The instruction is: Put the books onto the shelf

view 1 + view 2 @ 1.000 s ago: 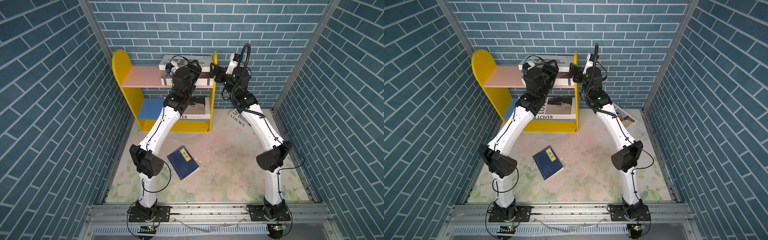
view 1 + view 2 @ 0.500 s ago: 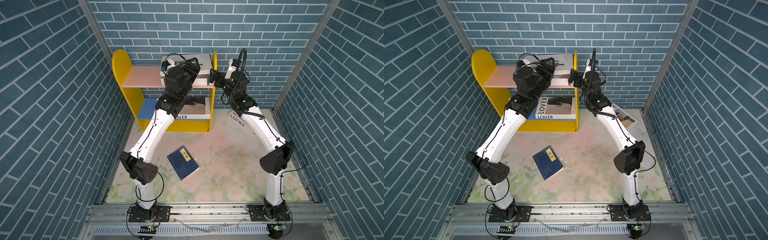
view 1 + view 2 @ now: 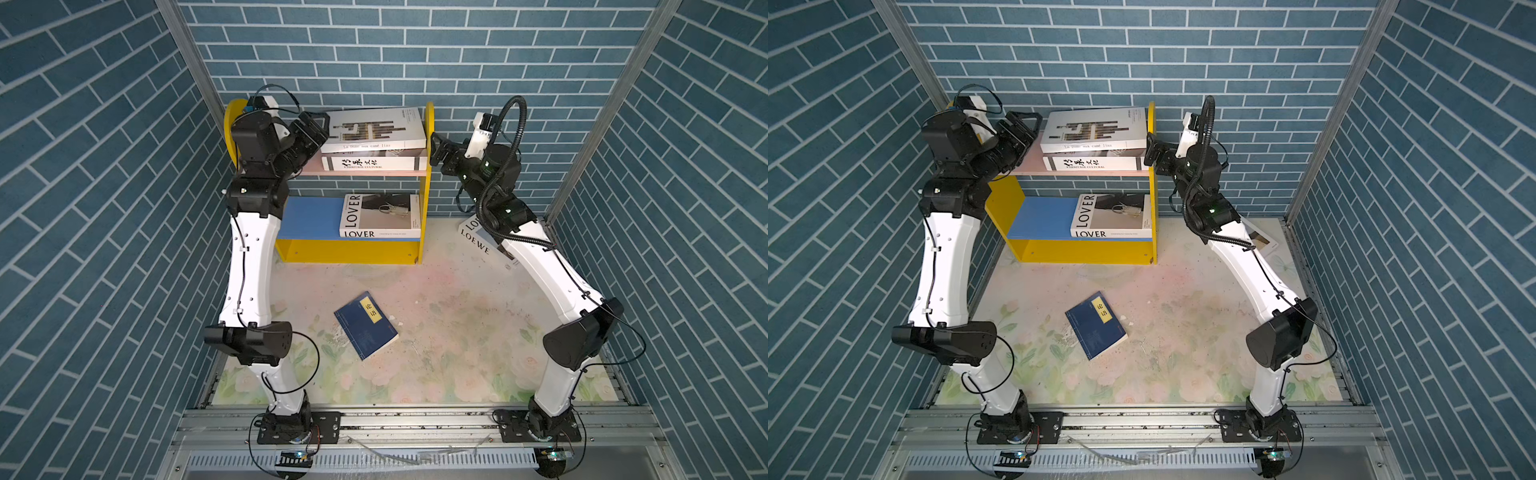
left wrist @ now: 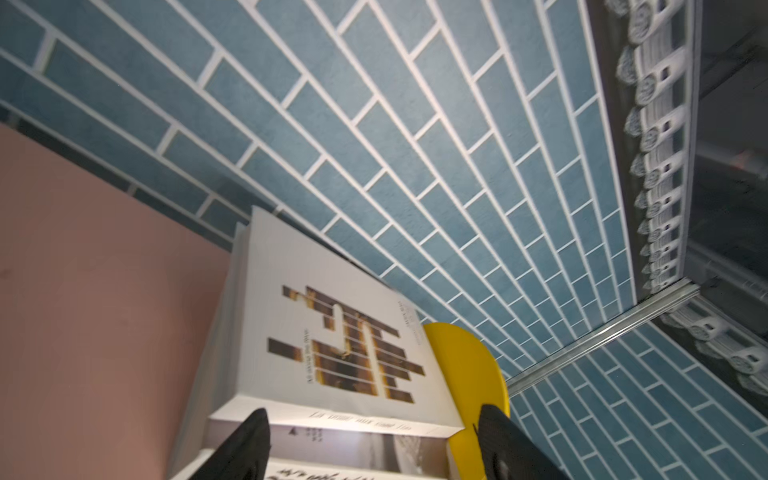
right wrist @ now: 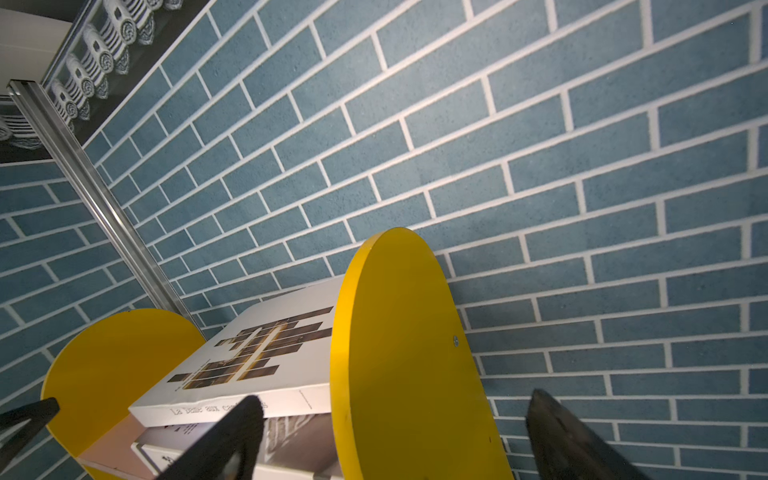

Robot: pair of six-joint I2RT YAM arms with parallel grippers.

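Left gripper [image 3: 320,132]: jaws apart, empty, just left of brown-bar book [image 3: 374,129], upper centre
Right gripper [image 3: 435,150]: wide open, empty, just right of shelf [image 3: 349,251]
Shelved: brown-bar book atop Heritage Cultural book [image 3: 374,163]; LOVER book [image 3: 382,216] below
Floor: LOEWE book [image 3: 476,243] centre right; navy book [image 3: 365,324] lower centre

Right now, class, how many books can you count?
5: the brown-bar book stacked on the Heritage Cultural book, pink board; LOVER book, blue board; LOEWE book, partly hidden behind right arm; navy book, floor.

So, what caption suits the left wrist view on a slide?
Open left pincer facing the brown-bar book stacked on the pink shelf board, beside a yellow side panel.
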